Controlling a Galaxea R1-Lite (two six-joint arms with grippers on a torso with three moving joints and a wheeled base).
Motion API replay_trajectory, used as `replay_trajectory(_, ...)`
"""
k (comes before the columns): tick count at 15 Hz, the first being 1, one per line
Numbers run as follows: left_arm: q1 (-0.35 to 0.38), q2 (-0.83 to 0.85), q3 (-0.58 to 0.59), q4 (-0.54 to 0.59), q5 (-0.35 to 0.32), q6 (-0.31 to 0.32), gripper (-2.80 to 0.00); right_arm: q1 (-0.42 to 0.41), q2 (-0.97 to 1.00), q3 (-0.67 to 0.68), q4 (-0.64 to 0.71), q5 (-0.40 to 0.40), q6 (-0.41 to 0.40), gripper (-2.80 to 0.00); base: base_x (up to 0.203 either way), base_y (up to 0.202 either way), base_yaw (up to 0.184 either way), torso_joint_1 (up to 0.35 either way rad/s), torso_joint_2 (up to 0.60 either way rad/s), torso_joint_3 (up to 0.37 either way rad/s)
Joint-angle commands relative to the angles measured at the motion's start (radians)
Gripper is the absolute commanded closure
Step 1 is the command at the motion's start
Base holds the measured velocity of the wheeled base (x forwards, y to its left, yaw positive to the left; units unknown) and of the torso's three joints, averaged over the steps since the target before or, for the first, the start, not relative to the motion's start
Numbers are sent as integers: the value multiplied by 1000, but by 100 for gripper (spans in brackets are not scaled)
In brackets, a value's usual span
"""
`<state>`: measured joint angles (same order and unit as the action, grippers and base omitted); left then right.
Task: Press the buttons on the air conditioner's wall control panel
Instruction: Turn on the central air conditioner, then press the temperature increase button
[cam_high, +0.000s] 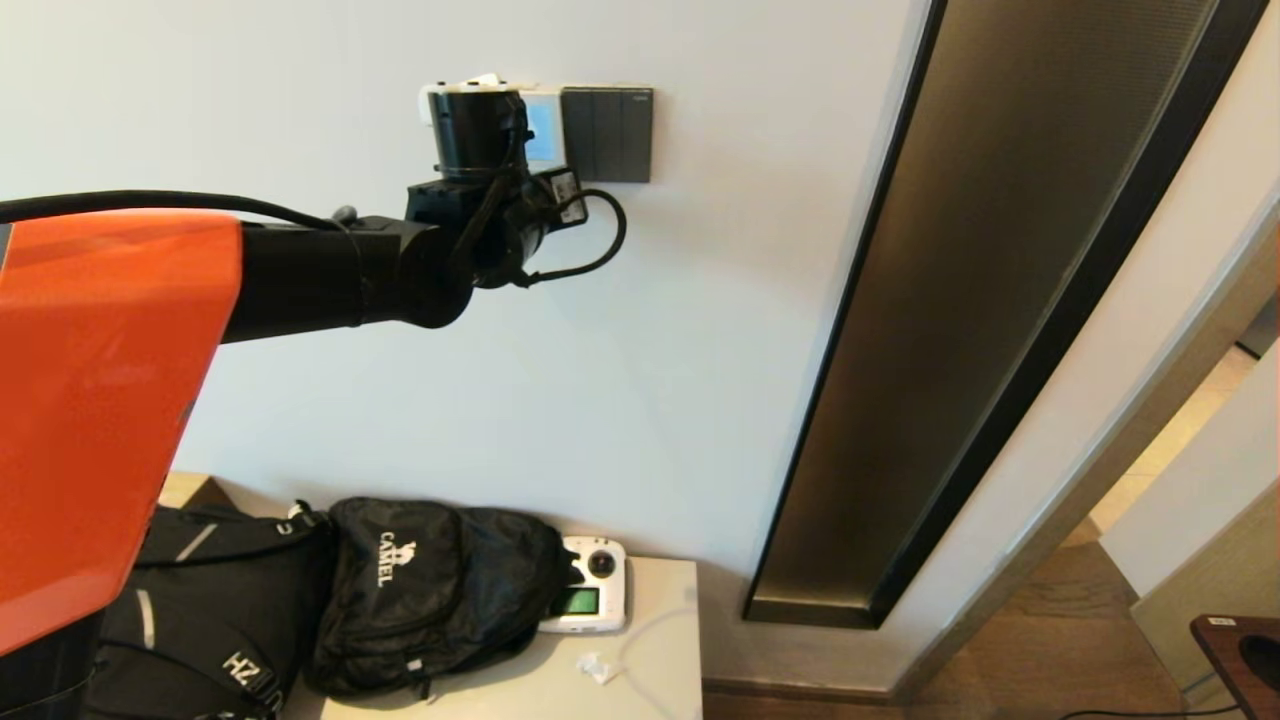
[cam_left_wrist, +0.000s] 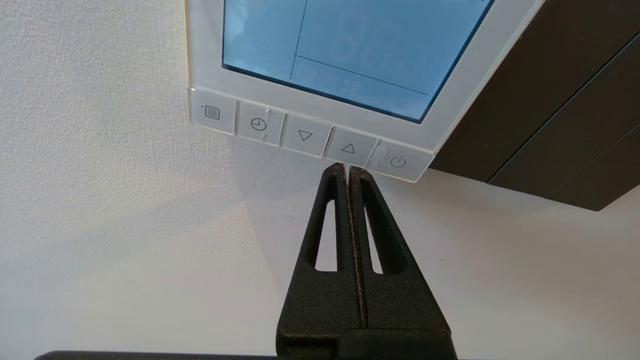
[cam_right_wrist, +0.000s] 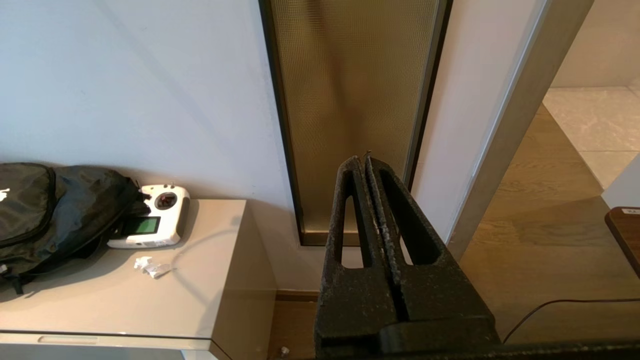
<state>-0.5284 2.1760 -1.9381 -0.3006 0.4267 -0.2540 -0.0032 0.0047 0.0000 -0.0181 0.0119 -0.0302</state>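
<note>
While the left arm is raised to the wall, these notes hold for the moment:

Panel: white rectangular air conditioner wall control panel with a lit pale blue screen, mounted on the white textured wall, touching a dark grey switch plate on its side.
Buttons: one row of five pale square keys under the screen; menu button, clock button, down-arrow button, up-arrow button, power button.
Left gripper: black left gripper, fingers pressed together with nothing between them, tips at the lower edge of the up-arrow button; whether they press it or only touch the edge cannot be told.
Right gripper: black right gripper, fingers closed and empty, held low and well apart from the panel, facing a bronze mesh wall strip; idle.
Progress: judged as one press in hand or about to land; no sign shows which keys are already done, so the remaining keys count as left.
Nearby: black backpack and white handheld remote controller on a beige cabinet.
</note>
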Motion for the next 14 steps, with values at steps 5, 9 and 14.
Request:
replay_trajectory(5, -66, -181, 149, -9, 75, -3, 0, 0, 0, 0, 0, 0, 0, 0, 0, 0, 0, 0, 0, 0)
replay_trajectory(9, -114, -244, 230, -34, 73, -5, 0, 0, 1, 0, 0, 0, 0, 0, 0, 0, 0, 0, 0, 0)
replay_trajectory(14, -186, -264, 374, -37, 129, -14, 0, 0, 1, 0, 0, -1, -5, 0, 0, 0, 0, 0, 0, 0)
